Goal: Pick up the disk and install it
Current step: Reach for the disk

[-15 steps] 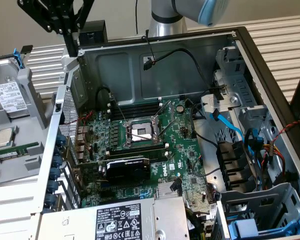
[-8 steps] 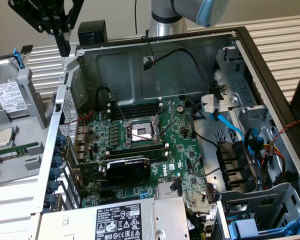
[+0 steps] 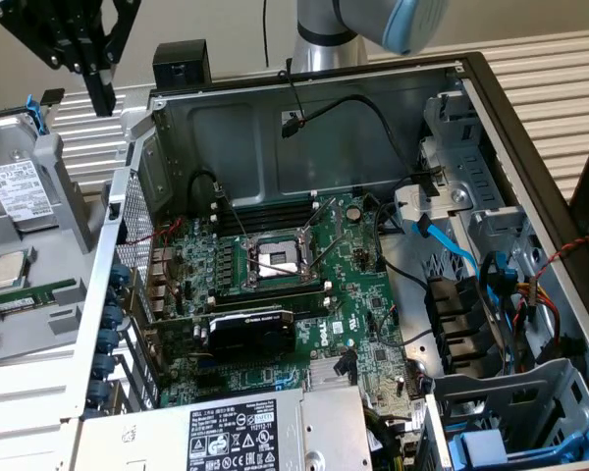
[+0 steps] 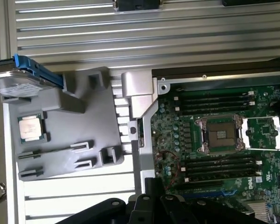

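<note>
Slatted table [image 3: 550, 78], open computer case [image 3: 275, 137]; disk [image 3: 18, 191] in holder [image 3: 64, 186]

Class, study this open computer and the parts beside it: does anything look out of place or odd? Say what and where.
The processor socket on the motherboard sits empty with its levers open; the processor chip lies outside the case on the grey tray.

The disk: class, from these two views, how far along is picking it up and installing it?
Done: nothing shows as finished; the disk sits in its grey holder beside the open computer case. In hand: the gripper is shut and empty, hanging near the holder, not touching the disk. Left: both the pick-up and the installation.
</note>
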You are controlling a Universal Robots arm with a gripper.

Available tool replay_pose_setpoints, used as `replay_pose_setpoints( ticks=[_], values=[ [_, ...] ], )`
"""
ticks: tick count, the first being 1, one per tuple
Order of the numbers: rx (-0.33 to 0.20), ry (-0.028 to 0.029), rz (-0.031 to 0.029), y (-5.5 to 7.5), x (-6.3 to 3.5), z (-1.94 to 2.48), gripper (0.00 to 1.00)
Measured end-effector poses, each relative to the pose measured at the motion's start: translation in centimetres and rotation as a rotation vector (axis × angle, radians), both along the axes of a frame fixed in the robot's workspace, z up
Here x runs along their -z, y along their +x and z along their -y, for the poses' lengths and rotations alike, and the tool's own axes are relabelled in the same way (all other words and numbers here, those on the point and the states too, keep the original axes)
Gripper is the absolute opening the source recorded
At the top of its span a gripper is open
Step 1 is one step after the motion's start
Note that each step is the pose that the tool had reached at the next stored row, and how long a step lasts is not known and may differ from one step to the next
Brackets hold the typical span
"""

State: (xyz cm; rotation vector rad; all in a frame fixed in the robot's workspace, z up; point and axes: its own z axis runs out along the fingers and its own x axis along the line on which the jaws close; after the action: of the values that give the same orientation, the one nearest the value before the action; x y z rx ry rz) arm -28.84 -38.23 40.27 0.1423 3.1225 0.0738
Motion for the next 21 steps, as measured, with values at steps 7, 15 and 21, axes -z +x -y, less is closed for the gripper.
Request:
replay_pose_setpoints(
  ticks=[7,15,21],
  values=[
    [0.0,0.0001,-0.0102,-2.5,0.08,-1.1,0.11],
    [0.0,0.0,-0.0181,-5.1,0.1,-2.67,0.11],
    [0.0,0.0001,-0.0245,-7.2,0.14,-3.81,0.11]
  ],
)
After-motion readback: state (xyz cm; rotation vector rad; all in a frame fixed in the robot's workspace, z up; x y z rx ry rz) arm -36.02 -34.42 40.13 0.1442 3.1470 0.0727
